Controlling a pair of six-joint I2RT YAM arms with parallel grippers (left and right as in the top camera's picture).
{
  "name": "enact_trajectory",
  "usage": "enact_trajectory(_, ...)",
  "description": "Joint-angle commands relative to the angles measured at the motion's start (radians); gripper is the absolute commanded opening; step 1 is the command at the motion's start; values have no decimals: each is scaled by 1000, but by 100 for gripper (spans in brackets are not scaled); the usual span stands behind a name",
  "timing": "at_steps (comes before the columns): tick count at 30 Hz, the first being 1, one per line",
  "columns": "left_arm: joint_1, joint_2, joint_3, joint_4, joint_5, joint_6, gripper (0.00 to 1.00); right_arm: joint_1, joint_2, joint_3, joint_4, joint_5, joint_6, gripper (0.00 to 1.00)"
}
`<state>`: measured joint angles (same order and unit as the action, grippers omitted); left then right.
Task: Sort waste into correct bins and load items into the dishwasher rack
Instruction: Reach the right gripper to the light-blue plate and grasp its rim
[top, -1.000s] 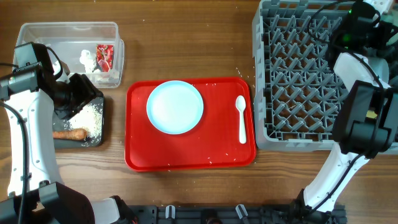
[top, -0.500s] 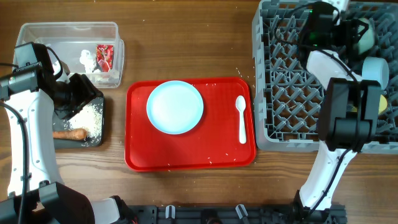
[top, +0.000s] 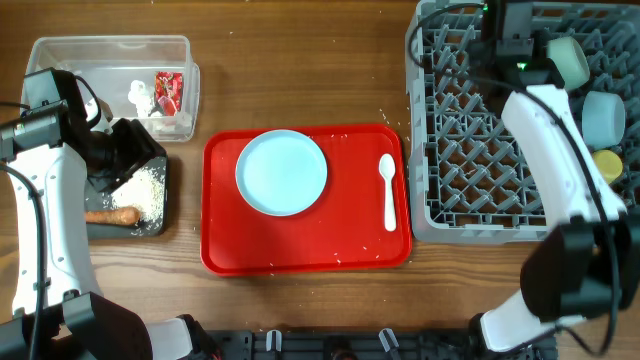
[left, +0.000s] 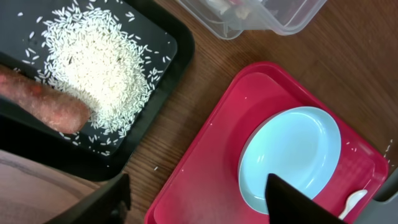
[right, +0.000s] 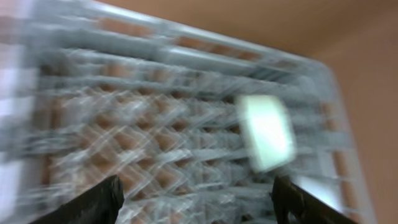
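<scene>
A: Wooden surface (top: 300, 80); the dishwasher rack (top: 450, 150), upper right, holds pale-green bowl (top: 567, 60), pale-blue bowl (top: 603, 115), yellow cup (top: 607, 163). Which step?

B: Loading, it seems. Right jaws stand wide and empty over the rack's top edge; a second ago that arm hid the bowls. Left jaws gape empty above the black tray (top: 150, 225). Next: the plate (top: 281, 172) or spoon (top: 388, 190), centre, on the red tray (top: 300, 245).
</scene>
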<state>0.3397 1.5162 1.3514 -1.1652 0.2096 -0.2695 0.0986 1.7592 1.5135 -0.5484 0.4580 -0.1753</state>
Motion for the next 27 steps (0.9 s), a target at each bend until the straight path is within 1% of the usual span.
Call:
enact_trajectory(1,3,-15,3,1,9,-7,75,107,-89,3,-89,-417,139,79)
enact_trajectory(3,3,-15,3,1,8,-3,80,198,-92,3,-151,-600,235,79)
enact_trajectory(5,3,-14,3,0,1,0,82,280,-62,-9,-189,-670,290,79)
enact_trajectory(6,3,-14,3,0,1,0,84,317,-45,-20,-203,-670,325,79)
enact_trajectory(8,3,-14,3,0,1,0,84,381,4,-43,-224,-670,391,79)
enact_trajectory(9,3,-14,3,0,1,0,84,405,32,-45,-237,-670,397,79)
enact_trajectory(11,3,-14,3,-1,1,0,84,455,95,-45,-252,-669,449,76)
enact_trajectory(12,3,-14,3,-1,1,0,85,475,130,-45,-254,-669,475,76)
enact_trajectory(16,3,-14,3,-6,1,0,85,504,245,-45,-254,-662,566,71)
enact_trajectory(18,3,-14,3,-6,1,0,85,504,294,-45,-254,-662,597,65)
enact_trajectory(19,3,-14,3,-7,1,0,85,504,315,-45,-256,-662,599,59)
enact_trajectory(22,3,-14,3,-7,2,0,85,504,349,-46,-255,-662,624,54)
enact_trajectory(24,3,-14,3,-7,1,0,85,504,356,-46,-249,-662,623,44)
enact_trajectory(25,3,-14,3,-7,2,0,85,504,360,-46,-250,-662,623,34)
enact_trajectory(27,3,-14,3,-7,2,0,85,505,374,-46,-252,-663,629,30)
